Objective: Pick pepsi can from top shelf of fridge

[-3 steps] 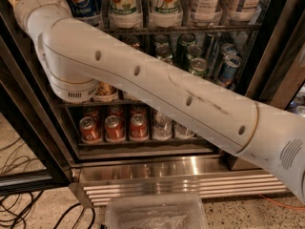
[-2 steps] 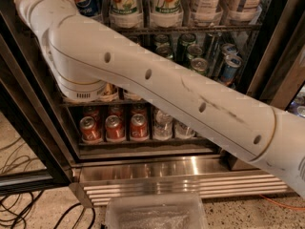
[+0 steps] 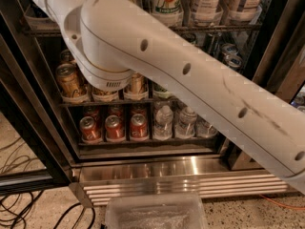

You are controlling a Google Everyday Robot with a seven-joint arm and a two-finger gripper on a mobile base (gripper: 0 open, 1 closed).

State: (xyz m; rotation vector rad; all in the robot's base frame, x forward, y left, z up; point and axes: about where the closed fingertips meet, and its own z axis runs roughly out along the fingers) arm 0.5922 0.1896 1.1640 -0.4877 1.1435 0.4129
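step in hand: reach toward top shelf of fridge, judging by arm running up-left across open front. gripper out of frame past top-left edge; open or closed, cannot tell. pepsi can not visible, presumably behind arm or above frame. next move calls for: line up on blue can, avoid white-green cans, grip, lift clear of shelf.

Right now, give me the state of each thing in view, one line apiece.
gripper: out of view, past the top left edge where the arm leads.
pepsi can: not visible.
top shelf: stocked with upright tall cans.
fridge: seems open, arm across its shelves.
gold cans: upright, middle rack.
red cans: upright, lower rack.
water bottles: upright, capped.
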